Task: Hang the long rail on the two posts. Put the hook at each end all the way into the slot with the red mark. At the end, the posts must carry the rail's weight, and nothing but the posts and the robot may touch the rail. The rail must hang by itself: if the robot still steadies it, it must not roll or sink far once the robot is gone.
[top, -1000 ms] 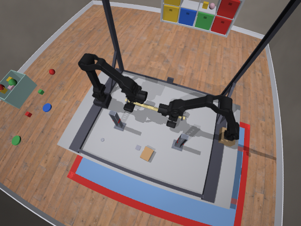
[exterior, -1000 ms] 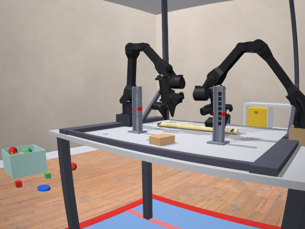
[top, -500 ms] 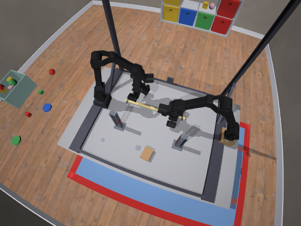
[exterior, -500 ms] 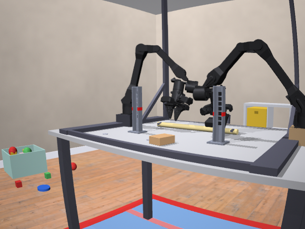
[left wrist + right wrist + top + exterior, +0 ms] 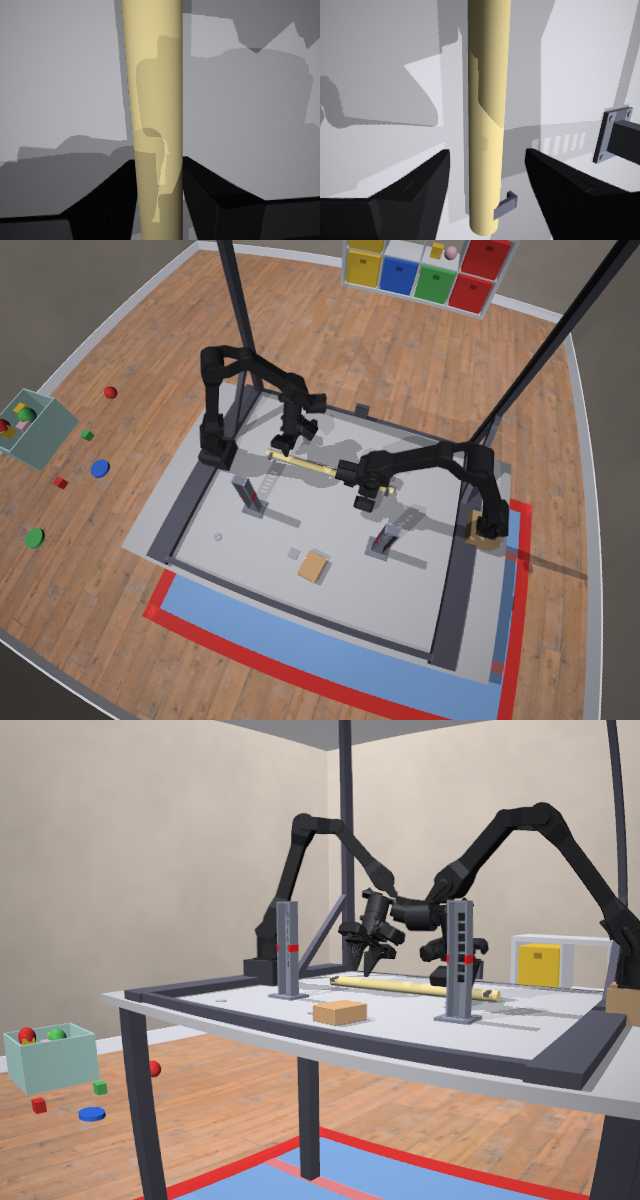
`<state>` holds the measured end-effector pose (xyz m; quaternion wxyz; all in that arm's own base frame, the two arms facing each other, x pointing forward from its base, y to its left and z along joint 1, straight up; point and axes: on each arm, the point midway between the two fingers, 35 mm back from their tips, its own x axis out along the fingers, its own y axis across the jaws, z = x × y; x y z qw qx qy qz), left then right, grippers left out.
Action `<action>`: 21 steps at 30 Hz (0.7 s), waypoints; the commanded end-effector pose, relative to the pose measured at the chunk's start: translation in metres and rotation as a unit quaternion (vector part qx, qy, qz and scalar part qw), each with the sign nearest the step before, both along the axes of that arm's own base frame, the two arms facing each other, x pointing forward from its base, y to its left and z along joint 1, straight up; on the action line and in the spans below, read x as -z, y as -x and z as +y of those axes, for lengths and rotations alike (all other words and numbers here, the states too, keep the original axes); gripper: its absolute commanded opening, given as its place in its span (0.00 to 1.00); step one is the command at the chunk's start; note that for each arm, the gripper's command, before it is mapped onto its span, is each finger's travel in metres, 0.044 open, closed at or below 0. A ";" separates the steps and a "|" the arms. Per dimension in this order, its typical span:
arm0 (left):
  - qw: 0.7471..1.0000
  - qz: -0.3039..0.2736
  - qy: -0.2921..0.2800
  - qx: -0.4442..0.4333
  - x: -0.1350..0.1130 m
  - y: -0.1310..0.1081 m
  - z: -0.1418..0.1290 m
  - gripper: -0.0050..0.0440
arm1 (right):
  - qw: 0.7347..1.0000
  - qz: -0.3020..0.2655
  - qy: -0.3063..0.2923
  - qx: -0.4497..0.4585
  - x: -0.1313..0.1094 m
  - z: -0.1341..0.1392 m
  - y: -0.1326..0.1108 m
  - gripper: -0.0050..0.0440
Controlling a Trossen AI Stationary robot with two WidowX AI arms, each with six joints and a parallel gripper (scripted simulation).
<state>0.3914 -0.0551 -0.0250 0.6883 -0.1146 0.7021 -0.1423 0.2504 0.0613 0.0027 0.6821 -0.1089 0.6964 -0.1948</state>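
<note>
Well, my left gripper [image 5: 359, 483] [image 5: 448, 982] [image 5: 158, 165] is pinching the long rail [image 5: 310, 465] [image 5: 398, 985] [image 5: 155, 90] [image 5: 487, 120], both of its fingers against the tube's sides. My right gripper [image 5: 298, 444] [image 5: 360, 972] [image 5: 488, 155] has its fingers spread, the tips on either side of the rail above one end, with a gap at each side.

The rail is a smooth, straight, pale-yellow round tube with blunt ends and a small dark-grey hook [image 5: 387, 490] [image 5: 486, 993] near one end, and another hook [image 5: 270, 455] [image 5: 334, 978] [image 5: 506, 206] near the other. Beside my right fingers, that hook juts sideways and bends up at its tip. The rail lies low along the tabletop [image 5: 248, 560] [image 5: 392, 1009] [image 5: 60, 65] [image 5: 580, 65], between the long edge on the shelf side and the posts; whether it touches the surface, I cannot tell.

Both slotted grey posts stand upright, apart from the rail and marked in red: the right post [image 5: 244, 490] [image 5: 287, 947] [image 5: 625, 136] towards my right arm's short edge, the left post [image 5: 390, 537] [image 5: 461, 957] towards the opposite short edge. A tan block [image 5: 312, 566] [image 5: 339, 1012] sits nearer the long edge above the blue mat [image 5: 289, 632] [image 5: 382, 1159], well in from the corners.
</note>
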 end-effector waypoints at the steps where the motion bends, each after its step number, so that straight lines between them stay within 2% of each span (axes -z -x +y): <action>1: 1.000 -0.014 0.002 0.002 -0.007 -0.005 -0.001 0.00 | 1.000 0.003 0.002 0.000 0.005 -0.004 0.002 0.56; 21: 1.000 -0.014 0.002 0.002 -0.007 -0.005 -0.001 0.00 | 1.000 0.003 0.003 0.000 0.028 -0.015 0.004 0.56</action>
